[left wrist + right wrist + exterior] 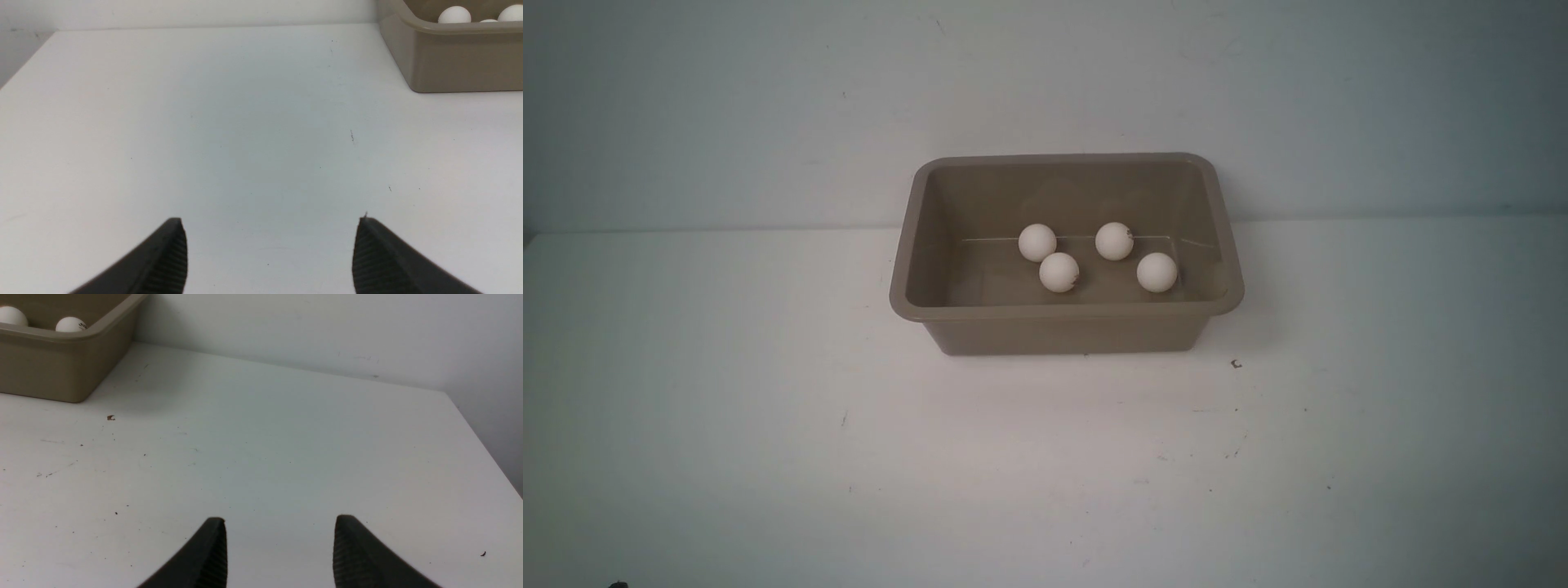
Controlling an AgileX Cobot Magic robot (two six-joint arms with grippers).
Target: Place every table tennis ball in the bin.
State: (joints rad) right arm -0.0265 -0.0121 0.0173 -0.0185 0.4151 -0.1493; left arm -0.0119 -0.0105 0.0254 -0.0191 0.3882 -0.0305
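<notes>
Both grippers hang spread and hold nothing: the left gripper (269, 245) and right gripper (280, 543) each show two black, ribbed, tapering fingers over bare matte white surface (768, 425), well apart from the bin (1066, 310). That bin is a taupe plastic tub, smooth, with rounded corners, flared rim and sloping walls. All four balls (1058, 272), small, matte and white, lie on its floor, so the task looks finished with nothing left to fetch.
</notes>
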